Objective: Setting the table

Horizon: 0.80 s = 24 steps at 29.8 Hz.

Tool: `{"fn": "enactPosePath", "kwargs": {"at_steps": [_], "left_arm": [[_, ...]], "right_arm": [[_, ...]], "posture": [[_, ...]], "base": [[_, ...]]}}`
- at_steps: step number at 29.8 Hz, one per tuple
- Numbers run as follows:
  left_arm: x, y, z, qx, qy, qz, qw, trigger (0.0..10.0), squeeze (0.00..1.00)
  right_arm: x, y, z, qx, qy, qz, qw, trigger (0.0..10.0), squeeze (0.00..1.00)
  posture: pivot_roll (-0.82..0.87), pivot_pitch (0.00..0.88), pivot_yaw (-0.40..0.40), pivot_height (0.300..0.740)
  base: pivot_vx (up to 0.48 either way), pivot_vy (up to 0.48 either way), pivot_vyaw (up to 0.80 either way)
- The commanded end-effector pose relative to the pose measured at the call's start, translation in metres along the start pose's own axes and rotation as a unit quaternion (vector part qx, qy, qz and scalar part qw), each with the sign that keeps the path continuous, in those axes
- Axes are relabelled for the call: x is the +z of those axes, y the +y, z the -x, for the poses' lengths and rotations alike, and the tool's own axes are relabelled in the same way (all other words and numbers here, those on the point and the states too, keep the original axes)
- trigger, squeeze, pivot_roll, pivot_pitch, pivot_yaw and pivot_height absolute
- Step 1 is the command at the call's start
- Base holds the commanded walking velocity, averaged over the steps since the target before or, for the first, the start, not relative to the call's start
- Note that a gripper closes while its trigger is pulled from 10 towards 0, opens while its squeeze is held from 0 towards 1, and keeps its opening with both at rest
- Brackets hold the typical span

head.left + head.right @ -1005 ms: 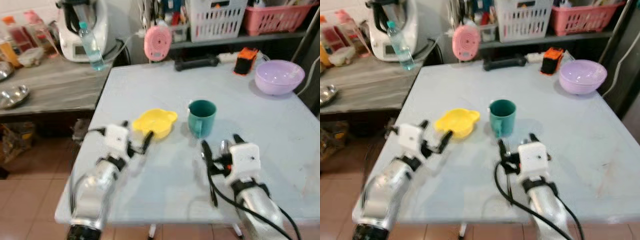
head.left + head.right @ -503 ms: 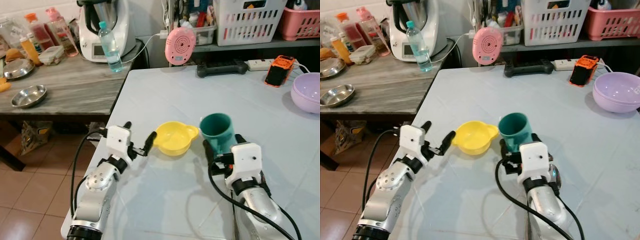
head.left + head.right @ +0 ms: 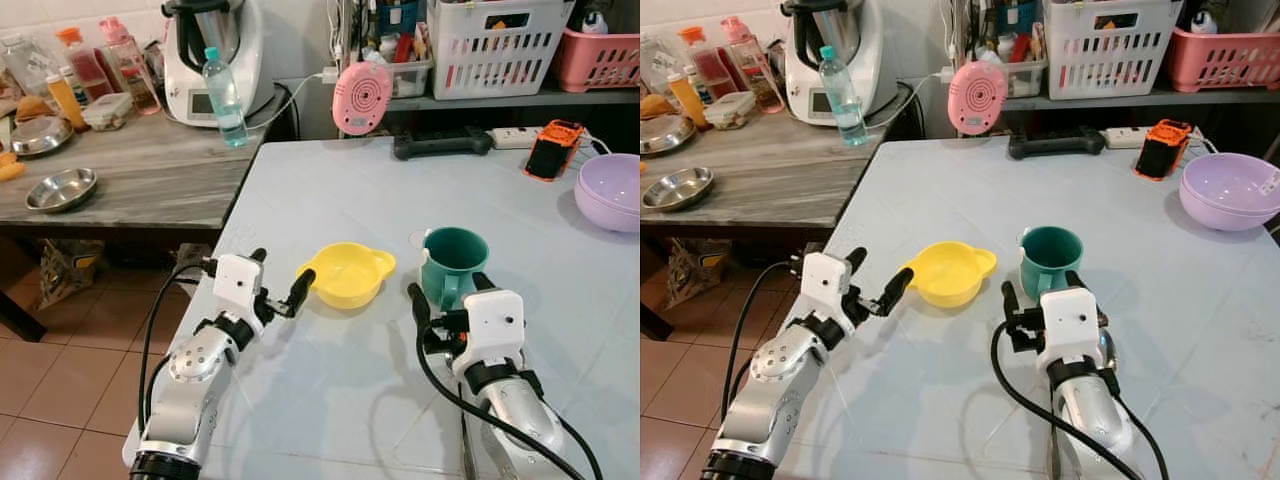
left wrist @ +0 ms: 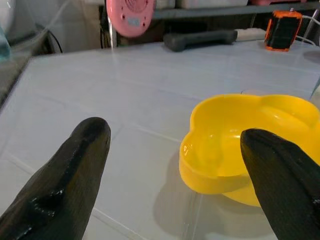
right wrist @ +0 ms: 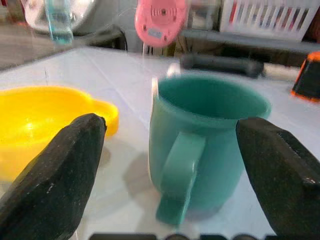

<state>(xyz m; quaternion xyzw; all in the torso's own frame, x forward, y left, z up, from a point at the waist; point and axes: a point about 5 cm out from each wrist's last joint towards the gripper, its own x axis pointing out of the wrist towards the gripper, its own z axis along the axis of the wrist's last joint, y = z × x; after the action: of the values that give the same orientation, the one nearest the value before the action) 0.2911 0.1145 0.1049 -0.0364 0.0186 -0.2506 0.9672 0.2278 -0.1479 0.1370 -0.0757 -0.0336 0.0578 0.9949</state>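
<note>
Yellow bowl | left gripper jaws released | right gripper jaws released, facing green mug

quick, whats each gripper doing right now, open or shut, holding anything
Left gripper: open, empty, one finger by the yellow bowl.
Right gripper: open, empty, fingers either side of the green mug.

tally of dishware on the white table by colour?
Yellow: 1, bowl
Teal: 1, mug
Purple: 2, stacked bowls
Total: 4
</note>
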Motion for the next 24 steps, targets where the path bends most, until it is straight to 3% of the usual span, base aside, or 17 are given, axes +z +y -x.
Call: {"fn": "enactPosePath", "kwargs": {"at_steps": [1, 9, 14, 21, 23, 24], "left_arm": [[0.0, 0.004, -0.002, -0.003, 0.015, 0.008, 1.0, 10.0, 0.0], [0.007, 0.006, -0.011, -0.014, 0.017, 0.029, 0.999, 10.0, 0.0], [0.008, 0.003, -0.017, -0.02, 0.054, 0.069, 0.996, 10.0, 0.0], [0.006, -0.001, -0.022, -0.044, 0.099, 0.068, 0.992, 10.0, 0.0], [0.009, -0.001, -0.024, -0.045, 0.098, 0.092, 0.99, 10.0, 0.0], [0.01, -0.002, -0.024, -0.046, 0.101, 0.095, 0.989, 9.5, 0.0]], "right_arm": [[0.015, 0.006, 0.0, 0.025, -0.029, 0.0, 0.999, 10.0, 0.0], [0.022, 0.012, 0.006, 0.059, -0.04, 0.027, 0.997, 10.0, 0.0], [0.02, 0.015, 0.008, 0.068, -0.032, 0.029, 0.997, 10.0, 0.0], [0.018, 0.016, 0.009, 0.073, -0.031, 0.029, 0.996, 10.0, 0.0], [0.017, 0.016, 0.01, 0.076, -0.03, 0.027, 0.996, 10.0, 0.0], [0.016, 0.016, 0.011, 0.08, -0.027, 0.023, 0.996, 10.0, 0.0]], "posture": [[-0.14, 0.029, 0.125, 0.74], [-0.15, 0.033, 0.132, 0.74], [-0.15, 0.036, 0.135, 0.74], [-0.15, 0.034, 0.147, 0.74], [-0.15, 0.033, 0.15, 0.74], [-0.15, 0.033, 0.153, 0.74]], "base": [[0.0, 0.0, 0.0], [0.0, 0.0, 0.0], [0.0, 0.0, 0.0], [0.0, 0.0, 0.0], [0.0, 0.0, 0.0], [0.0, 0.0, 0.0]]}}
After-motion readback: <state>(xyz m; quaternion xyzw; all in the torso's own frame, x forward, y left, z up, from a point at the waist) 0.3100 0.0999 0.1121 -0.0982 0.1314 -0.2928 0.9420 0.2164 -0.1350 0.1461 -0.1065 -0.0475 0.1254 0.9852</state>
